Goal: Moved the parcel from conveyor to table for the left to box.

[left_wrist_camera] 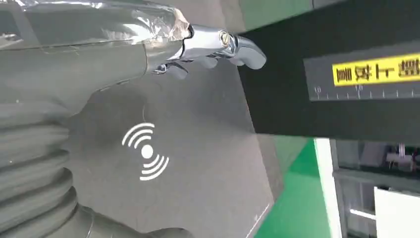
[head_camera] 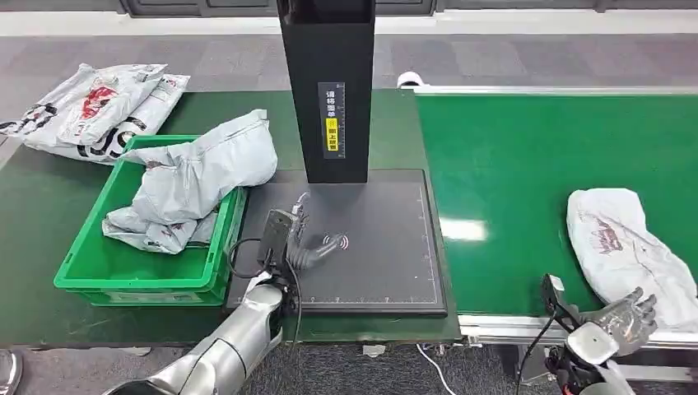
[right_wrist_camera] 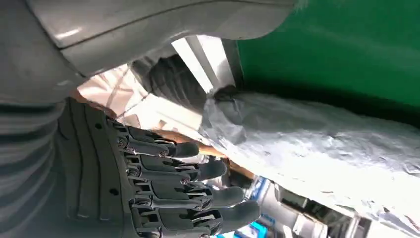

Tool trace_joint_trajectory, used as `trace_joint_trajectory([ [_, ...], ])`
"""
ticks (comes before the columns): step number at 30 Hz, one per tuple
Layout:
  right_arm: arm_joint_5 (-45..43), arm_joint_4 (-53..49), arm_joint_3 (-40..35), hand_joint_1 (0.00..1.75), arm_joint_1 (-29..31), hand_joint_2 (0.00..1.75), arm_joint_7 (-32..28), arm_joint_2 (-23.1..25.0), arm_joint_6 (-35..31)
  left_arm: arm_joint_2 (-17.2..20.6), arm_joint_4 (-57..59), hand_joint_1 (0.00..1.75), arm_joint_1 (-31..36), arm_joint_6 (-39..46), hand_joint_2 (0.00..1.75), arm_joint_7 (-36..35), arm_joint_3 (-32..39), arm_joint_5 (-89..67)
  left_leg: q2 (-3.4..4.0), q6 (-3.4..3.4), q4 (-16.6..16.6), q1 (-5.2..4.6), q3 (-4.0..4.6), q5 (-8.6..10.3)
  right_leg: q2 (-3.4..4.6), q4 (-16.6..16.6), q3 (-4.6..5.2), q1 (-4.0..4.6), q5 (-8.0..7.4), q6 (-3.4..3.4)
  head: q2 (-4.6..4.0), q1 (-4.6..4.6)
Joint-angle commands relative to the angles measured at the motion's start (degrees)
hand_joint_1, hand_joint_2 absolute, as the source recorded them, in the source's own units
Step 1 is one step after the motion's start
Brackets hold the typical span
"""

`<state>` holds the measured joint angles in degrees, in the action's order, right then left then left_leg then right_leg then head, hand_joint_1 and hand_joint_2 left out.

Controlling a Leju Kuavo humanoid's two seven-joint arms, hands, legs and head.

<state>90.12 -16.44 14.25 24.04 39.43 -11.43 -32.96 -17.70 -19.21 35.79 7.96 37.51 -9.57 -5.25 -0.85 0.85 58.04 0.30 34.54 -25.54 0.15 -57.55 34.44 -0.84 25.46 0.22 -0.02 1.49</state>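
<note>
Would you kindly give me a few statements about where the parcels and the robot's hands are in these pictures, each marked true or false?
1. A grey plastic mailer parcel lies on the green conveyor belt. True.
2. The right hand has lifted that parcel clear of the belt. False: the parcel rests on the belt, and the hand sits at its near end with fingers spread.
3. The green plastic crate holds crumpled grey mailer bags. True.
4. The left hand holds a parcel over the dark scanner mat. False: it holds nothing and hovers over the mat.
5. The black upright scanner column stands on the conveyor belt. False: it stands at the mat's far edge.
</note>
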Motion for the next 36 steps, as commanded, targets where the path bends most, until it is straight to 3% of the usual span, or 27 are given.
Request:
trace_joint_trajectory([
  [1, -0.1, 3.4, -4.7, 0.0, 1.6, 1.75, 0.6, -1.9, 1.7, 1.0, 1.4, 0.0, 0.6, -0.7, 1.75, 0.0, 4.8, 0.0, 0.11, -0.01, 0.0, -0.01, -0.11, -0.03, 0.04, 0.1, -0.09, 0.0, 0.0, -0.02, 0.0, -0.02],
  [6, -0.1, 3.8, -3.2, 0.0, 1.8, 1.75, 0.6, -0.1, 4.4, 1.2, 1.4, 0.0, 0.9, -0.9, 1.75, -0.3, 5.6, -0.4, 0.11, 0.0, 0.0, 0.0, -0.09, -0.03, 0.05, 0.0, -0.07, 0.01, 0.0, -0.03, 0.02, -0.02],
  [9, -4.6, 4.3, 3.2, 0.0, 1.6, 1.75, 0.2, 2.6, 16.9, 1.1, 1.8, 0.0, 1.6, -2.4, 1.75, -0.6, 5.7, -1.3, 0.26, 0.02, -0.1, 0.05, -0.14, -0.04, 0.19, 0.1, -0.08, 0.06, -0.04, -0.05, 0.0, 0.0],
  [12, -4.7, 4.0, 3.5, 0.0, 0.8, 1.75, 0.0, 2.7, 16.5, 1.0, 1.8, 0.0, 1.9, -2.3, 1.75, -0.7, 5.7, -1.4, 0.21, 0.01, -0.1, 0.1, -0.23, -0.03, 0.11, 0.2, -0.21, 0.16, -0.04, -0.06, 0.02, 0.0],
  [14, -10.7, 3.8, 9.8, 0.0, 0.8, 1.75, -5.8, 3.6, 24.0, 0.9, 2.1, 0.0, 2.1, -3.2, 1.75, -0.7, 5.9, -1.8, 0.36, -0.05, -0.1, 0.12, -0.41, -0.03, 0.22, 0.3, -0.35, 0.26, -0.11, -0.01, 0.02, 0.0],
  [15, -11.8, 3.7, 11.2, 0.33, 0.5, 1.75, -7.7, 4.0, 25.4, 0.9, 2.1, 0.0, 2.1, -3.4, 1.75, -0.7, 6.1, -2.0, 0.28, -0.08, -0.1, 0.21, -0.38, -0.09, 0.12, 0.2, -0.37, 0.25, -0.05, -0.02, 0.0, 0.0],
  [16, -12.2, 3.6, 11.8, 1.75, 0.4, 1.75, -8.4, 4.3, 25.7, 0.9, 2.1, 0.0, 2.1, -3.5, 1.75, -0.6, 6.1, -2.0, 0.3, -0.09, -0.1, 0.21, -0.4, -0.07, 0.11, 0.3, -0.41, 0.25, -0.06, -0.02, 0.02, -0.02],
  [21, -11.0, 3.5, 12.3, 1.75, 1.1, 1.75, -7.8, 4.4, 25.1, 0.7, 2.0, 0.0, 1.7, -3.6, 1.75, -0.6, 6.3, -2.6, 0.54, -0.18, -0.1, 0.43, -0.91, -0.14, 0.26, 0.6, -1.07, 0.46, -0.09, 0.05, 0.0, 0.0],
  [27, -8.1, 3.1, 13.5, 1.75, 1.6, 1.75, -8.0, 4.5, 23.2, 0.6, 1.7, 0.0, 1.7, -3.6, 1.75, -0.6, 7.5, -3.2, 0.25, -0.34, 0.0, 0.44, -0.95, -0.12, 0.1, 0.7, -1.27, 0.46, -0.09, 0.28, 0.02, 0.0],
  [30, -7.3, 2.2, 13.6, 1.75, 2.7, 1.75, -10.1, 5.0, 18.8, 0.8, 1.5, 0.0, 1.3, -3.1, 1.75, -0.4, 8.0, -3.3, 0.28, -0.32, 0.0, 0.42, -1.01, -0.15, 0.12, 0.7, -1.35, 0.44, -0.1, 0.26, 0.02, 0.0],
  [36, -7.1, 2.4, 13.6, 1.75, 3.3, 1.75, -9.7, 5.0, 19.1, 0.9, 1.5, 0.0, 1.2, -3.2, 1.75, -0.4, 8.1, -3.3, 0.35, -0.25, -0.1, 0.37, -0.96, -0.18, 0.21, 0.6, -1.22, 0.42, -0.11, 0.22, 0.02, 0.0],
])
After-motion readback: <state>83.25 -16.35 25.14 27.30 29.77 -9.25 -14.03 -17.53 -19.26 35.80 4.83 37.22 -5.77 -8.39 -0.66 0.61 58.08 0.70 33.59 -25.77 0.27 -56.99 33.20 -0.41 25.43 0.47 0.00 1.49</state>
